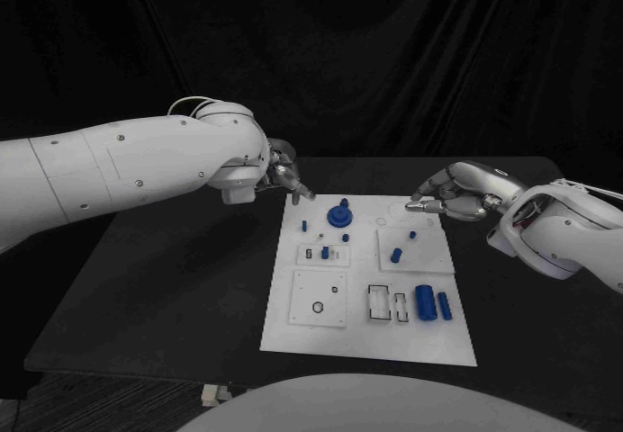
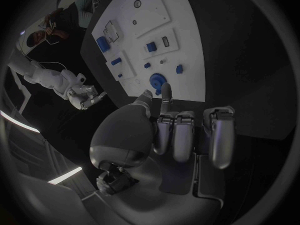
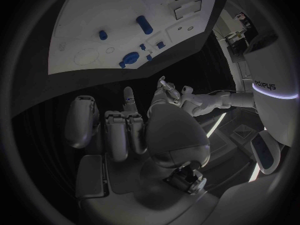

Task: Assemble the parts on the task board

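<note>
The white task board (image 1: 293,335) lies in the middle of the black table. At its far end stands a round blue part with a knob (image 1: 340,214), with small blue pegs (image 1: 396,256) around it. Two blue cylinders (image 1: 425,303) lie near its right front. My left hand (image 1: 288,175) hovers over the board's far left corner; its fingers are mostly curled, one points down, and it holds nothing. My right hand (image 1: 448,198) hangs at the far right corner, curled the same way and empty. The left wrist view shows the left hand (image 2: 169,130) just short of the round part (image 2: 157,79).
Recessed slots and sockets (image 1: 378,303) are cut into the board's front half. Bare black table (image 1: 156,288) surrounds the board on both sides. A black curtain closes off the back. In the right wrist view the right hand (image 3: 134,125) hangs off the board's edge (image 3: 94,70).
</note>
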Available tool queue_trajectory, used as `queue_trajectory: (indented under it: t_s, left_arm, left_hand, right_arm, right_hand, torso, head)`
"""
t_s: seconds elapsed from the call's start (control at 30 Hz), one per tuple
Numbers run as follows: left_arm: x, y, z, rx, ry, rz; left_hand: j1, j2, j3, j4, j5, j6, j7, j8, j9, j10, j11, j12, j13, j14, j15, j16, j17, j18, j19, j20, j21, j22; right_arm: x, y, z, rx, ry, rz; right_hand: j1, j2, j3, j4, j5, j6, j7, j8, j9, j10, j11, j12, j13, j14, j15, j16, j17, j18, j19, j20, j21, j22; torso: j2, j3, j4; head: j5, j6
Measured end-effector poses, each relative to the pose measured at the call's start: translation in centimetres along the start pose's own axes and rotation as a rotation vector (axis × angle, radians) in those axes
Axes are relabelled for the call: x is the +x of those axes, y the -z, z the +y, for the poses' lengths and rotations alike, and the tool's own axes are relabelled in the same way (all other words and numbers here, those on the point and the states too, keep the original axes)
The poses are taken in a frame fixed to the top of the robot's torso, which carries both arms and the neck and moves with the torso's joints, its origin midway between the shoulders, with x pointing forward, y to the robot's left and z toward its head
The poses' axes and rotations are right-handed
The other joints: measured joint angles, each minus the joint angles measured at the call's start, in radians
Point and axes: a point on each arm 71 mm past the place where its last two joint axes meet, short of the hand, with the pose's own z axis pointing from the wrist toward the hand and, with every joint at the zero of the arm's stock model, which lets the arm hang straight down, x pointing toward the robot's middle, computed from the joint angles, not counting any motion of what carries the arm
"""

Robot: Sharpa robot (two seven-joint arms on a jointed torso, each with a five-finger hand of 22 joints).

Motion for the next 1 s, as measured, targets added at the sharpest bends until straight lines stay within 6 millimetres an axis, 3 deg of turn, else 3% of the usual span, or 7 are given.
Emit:
queue_trajectory:
  t_s: [0.13, 0.37, 0.67, 1.0]
  left_arm:
    - [-0.6, -1.2, 0.4, -0.035, -0.001, 0.011]
    - [0.1, -3.2, 0.8, -0.076, -0.008, 0.048]
    - [1.3, -5.1, 1.5, -0.121, -0.011, 0.081]
    - [2.3, -6.1, 1.7, -0.133, -0.013, 0.098]
  left_hand:
    - [0.000, 0.000, 0.000, 0.000, 0.000, -0.008, 0.001, 0.009, 0.021, 0.000, 0.000, 0.000, 0.000, 0.000, 0.000, 0.000, 0.000, 0.000, 0.000, 0.000, 0.000, 0.000]
    - [0.005, 0.005, 0.000, 0.000, 0.000, -0.014, -0.004, 0.029, 0.055, 0.000, 0.000, 0.000, 0.000, 0.000, 0.000, 0.000, 0.000, 0.000, 0.000, 0.000, 0.000, 0.000]
    - [0.005, 0.005, -0.018, 0.018, -0.042, -0.027, 0.003, 0.041, 0.088, 0.000, 0.000, 0.000, 0.000, 0.000, 0.000, 0.000, 0.000, 0.000, 0.000, 0.000, 0.000, 0.000]
    - [-0.006, 0.005, -0.030, 0.030, -0.065, -0.031, -0.001, 0.048, 0.102, 0.000, 0.000, 0.000, 0.000, 0.000, 0.000, 0.000, 0.000, 0.000, 0.000, 0.000, -0.004, 0.000]
  right_arm:
    - [0.0, 0.0, 0.1, -0.001, 0.000, 0.001]
    - [0.1, -0.2, 0.2, -0.004, -0.001, 0.004]
    - [0.2, -0.3, 0.2, -0.006, -0.001, 0.008]
    - [0.2, -0.2, 0.2, -0.006, -0.002, 0.009]
  right_hand:
    - [0.000, 0.000, 0.000, 0.000, 0.000, 0.000, 0.000, 0.000, -0.001, 0.000, 0.000, 0.000, 0.000, 0.000, 0.000, 0.000, 0.000, 0.000, 0.000, 0.000, 0.000, 0.000]
    - [0.000, 0.000, 0.000, 0.000, 0.000, 0.000, 0.000, 0.000, -0.001, 0.000, 0.000, 0.000, 0.000, 0.000, 0.000, 0.000, 0.000, 0.000, 0.000, 0.000, 0.000, 0.000]
    - [0.000, 0.000, 0.000, 0.000, 0.000, 0.000, 0.000, 0.000, -0.001, 0.000, 0.000, 0.000, 0.000, 0.000, 0.000, 0.000, 0.000, 0.000, 0.000, 0.000, 0.000, 0.000]
    - [0.000, 0.000, 0.000, 0.000, 0.000, 0.000, 0.000, 0.000, -0.001, 0.000, 0.000, 0.000, 0.000, 0.000, 0.000, 0.000, 0.000, 0.000, 0.000, 0.000, 0.000, 0.000]
  torso:
    - [0.000, 0.0001, 0.0001]
    - [0.002, 0.0003, 0.0002]
    - [0.003, 0.0000, 0.0002]
    - [0.001, -0.0001, 0.0006]
  head:
    - [0.000, 0.000]
    - [0.000, 0.000]
    - [0.004, 0.000]
    - [0.002, 0.000]
